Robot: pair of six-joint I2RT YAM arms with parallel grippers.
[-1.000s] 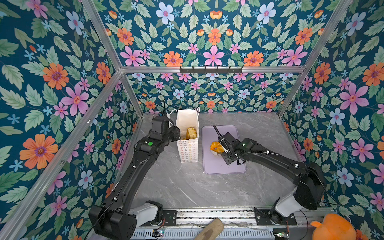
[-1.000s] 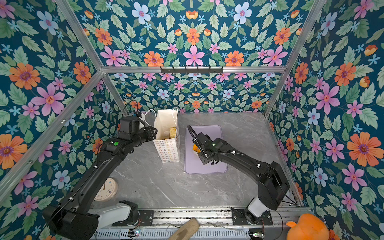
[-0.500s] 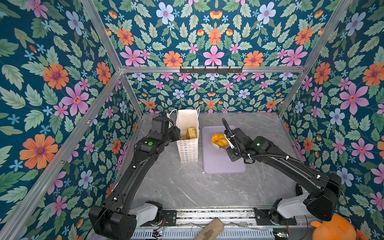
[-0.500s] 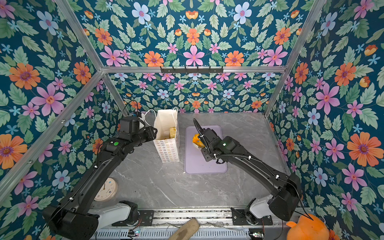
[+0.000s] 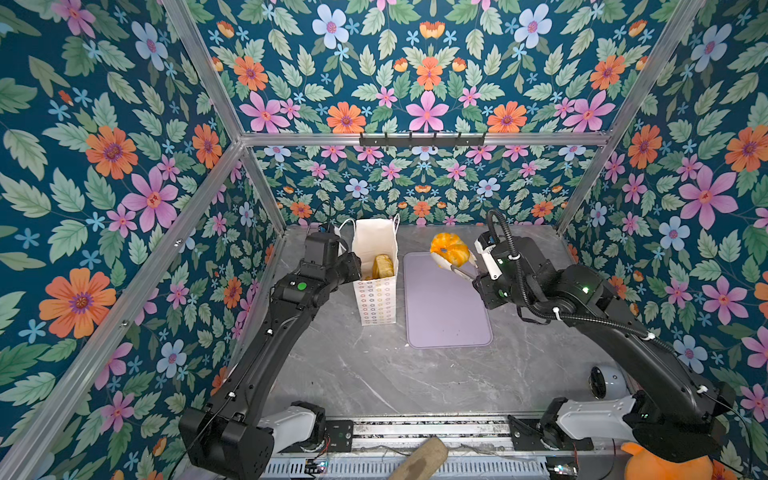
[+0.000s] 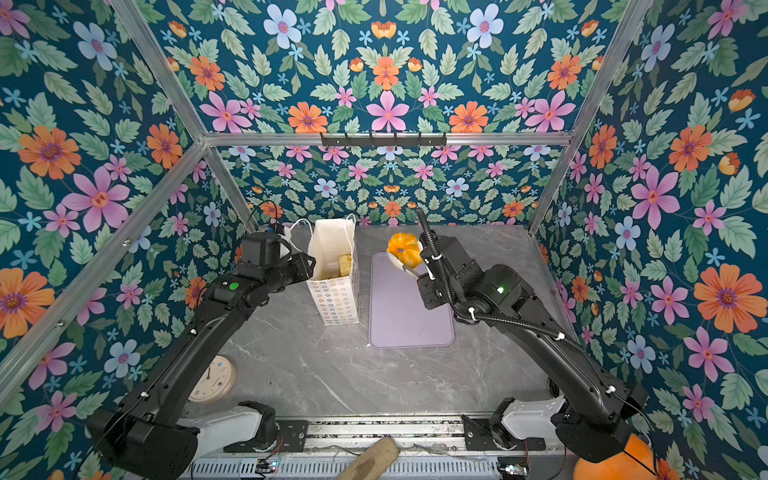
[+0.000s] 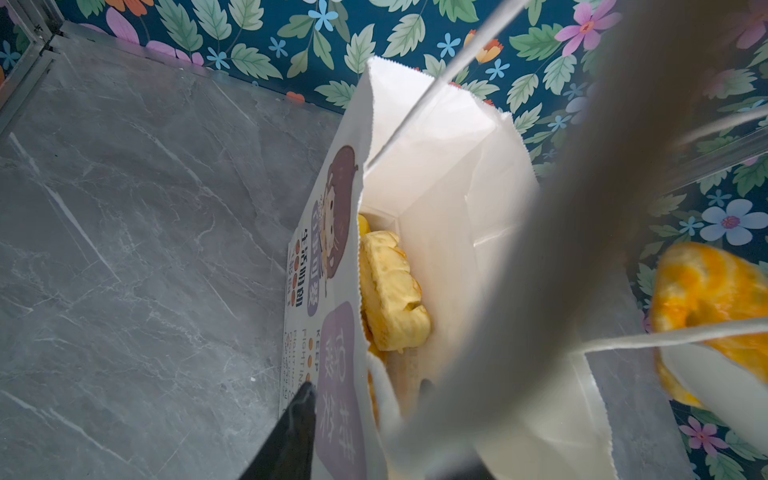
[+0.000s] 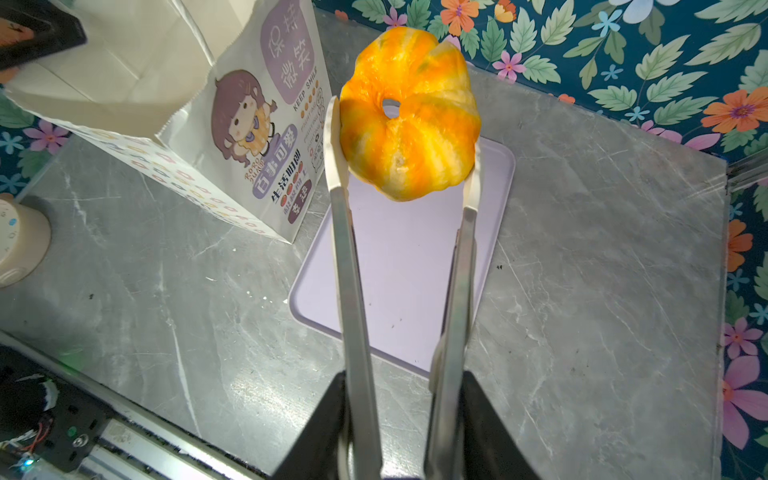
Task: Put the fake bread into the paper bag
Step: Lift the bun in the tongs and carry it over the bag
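Note:
The paper bag (image 5: 376, 299) (image 6: 334, 299) stands open left of a lilac tray (image 5: 444, 316). My left gripper (image 7: 361, 399) (image 5: 353, 266) is part open over the bag's rim (image 7: 345, 332), one finger outside and one inside. A pale segmented loaf (image 7: 390, 291) (image 5: 382, 266) lies inside with more bread under it. My right gripper (image 8: 401, 376) (image 5: 482, 274) is shut on metal tongs (image 8: 349, 270). The tongs clamp a ring-shaped orange bun (image 8: 409, 120) (image 5: 449, 249) (image 6: 404, 249) in the air over the tray's far end, right of the bag's mouth.
A round clock (image 6: 210, 380) lies at the table's left edge behind the left arm. A white round device (image 5: 602, 382) sits at the right front. An orange plush toy (image 5: 660, 463) and a wooden piece (image 5: 419, 461) lie beyond the front rail. The tray (image 8: 399, 257) holds nothing.
The right arm has raised the tongs with the bun up off the tray and toward the back wall. The left arm and the bag have not moved.

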